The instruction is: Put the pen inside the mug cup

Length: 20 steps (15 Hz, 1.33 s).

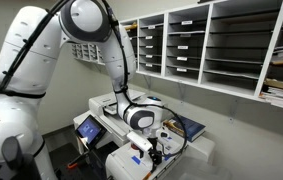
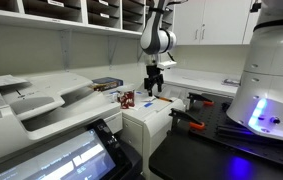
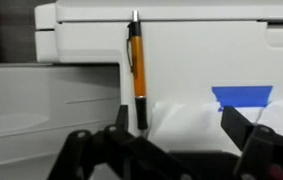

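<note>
The pen has an orange barrel and dark ends. It lies on a white surface in the wrist view, pointing away from me. Its near end sits just inside my left finger. My gripper is open and hangs right above the surface, with nothing between the fingers but the pen's end. In both exterior views the gripper points down over a low white cabinet top. The mug cup, small and dark red, stands on that top a short way from the gripper, towards the printer. It is mostly out of the wrist view.
A strip of blue tape lies by my right finger. A large white printer stands beside the cabinet. A blue book lies behind the gripper. Wall shelves hang above. Red-handled clamps lie on the dark table.
</note>
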### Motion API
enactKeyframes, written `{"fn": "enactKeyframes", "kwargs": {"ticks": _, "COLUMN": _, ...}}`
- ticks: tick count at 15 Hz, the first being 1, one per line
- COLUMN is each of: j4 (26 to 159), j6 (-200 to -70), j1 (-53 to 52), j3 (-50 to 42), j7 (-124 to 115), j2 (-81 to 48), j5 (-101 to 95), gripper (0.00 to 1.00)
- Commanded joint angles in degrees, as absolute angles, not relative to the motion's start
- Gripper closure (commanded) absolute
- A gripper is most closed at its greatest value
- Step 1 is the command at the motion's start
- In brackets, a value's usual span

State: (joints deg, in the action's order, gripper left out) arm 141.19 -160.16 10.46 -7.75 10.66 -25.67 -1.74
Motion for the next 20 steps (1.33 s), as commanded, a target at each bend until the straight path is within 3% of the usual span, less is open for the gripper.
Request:
{"fn": "enactKeyframes", "kwargs": {"ticks": 1, "j4": 142.81, "j6": -158.68, "j1": 14.08, "j3": -6.14, "j7": 14.30, "j2": -23.12, "j5": -1.65, "gripper": 0.00}}
{"fn": "enactKeyframes", "kwargs": {"ticks": 5, "j4": 143.22, "j6": -158.56, "j1": 16.49, "j3": -5.46, "j7": 19.75, "j2": -23.65, "j5": -2.49, "gripper": 0.00}}
{"fn": "enactKeyframes", "kwargs": {"ticks": 8, "j4": 143.01, "j6": -159.09, "j1": 16.79, "j3": -5.37, "j7": 20.24, "j2": -25.02, "j5": -2.51, "gripper": 0.07}}
{"fn": "enactKeyframes", "kwargs": {"ticks": 11, "j4": 142.92, "j6": -159.45, "j1": 16.36, "j3": -5.77, "j7": 19.59, "j2": -25.92, "j5": -3.01, "gripper": 0.33}}
{"fn": "enactKeyframes", "kwargs": {"ticks": 15, "j4": 142.72, "j6": -159.90, "j1": 16.24, "j3": -5.91, "j7": 19.27, "j2": -26.80, "j5": -3.21, "gripper": 0.54}}
{"fn": "enactKeyframes", "kwargs": {"ticks": 17, "j4": 142.67, "j6": -160.14, "j1": 16.19, "j3": -5.97, "j7": 19.13, "j2": -27.12, "j5": -3.25, "gripper": 0.59}}
{"fn": "enactKeyframes", "kwargs": {"ticks": 20, "j4": 142.64, "j6": -160.39, "j1": 16.27, "j3": -6.05, "j7": 19.12, "j2": -27.33, "j5": -3.28, "gripper": 0.52}}
